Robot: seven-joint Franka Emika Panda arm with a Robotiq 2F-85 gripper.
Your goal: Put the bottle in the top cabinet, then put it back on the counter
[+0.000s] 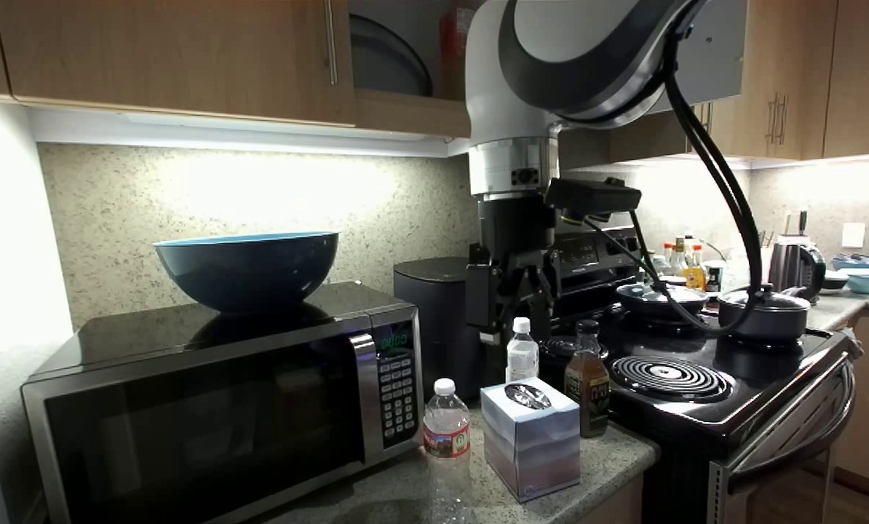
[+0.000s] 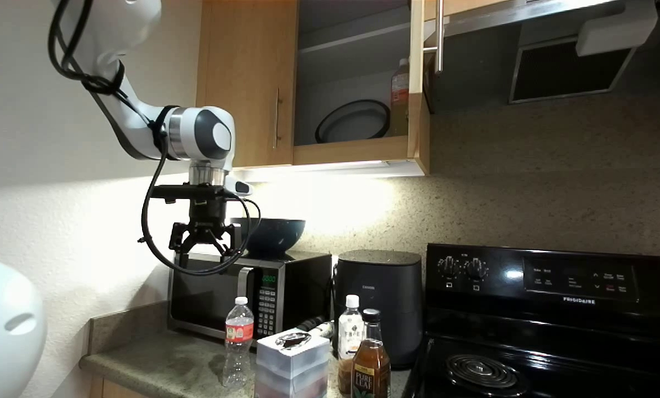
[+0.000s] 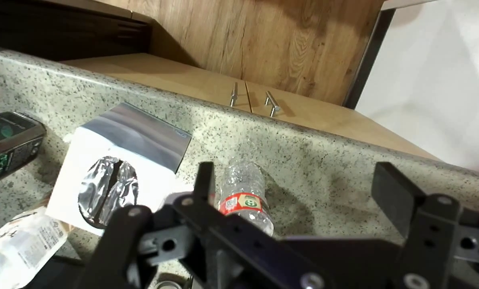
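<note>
The bottle (image 1: 447, 442), clear with a red band and a pale cap, stands upright on the counter (image 2: 161, 362) in front of the microwave. My gripper (image 2: 207, 255) hangs above the counter, fingers pointing down, higher than the bottle's cap. In the wrist view the jaws are wide apart with nothing between the pads; the bottle (image 3: 245, 200) is below, close to the left finger (image 3: 204, 180), whose linkage hides its top. The top cabinet (image 2: 250, 83) is above the microwave, and its right compartment stands open in both exterior views.
A tissue box (image 2: 292, 359), a white-capped bottle (image 2: 351, 329) and a brown tea bottle (image 2: 371, 362) stand beside the bottle. Behind are the microwave (image 1: 209, 407) with a blue bowl (image 1: 252, 273) and a black appliance (image 2: 380, 309). A round rimmed dish (image 2: 352, 121) and red-labelled container (image 2: 400, 97) occupy the cabinet.
</note>
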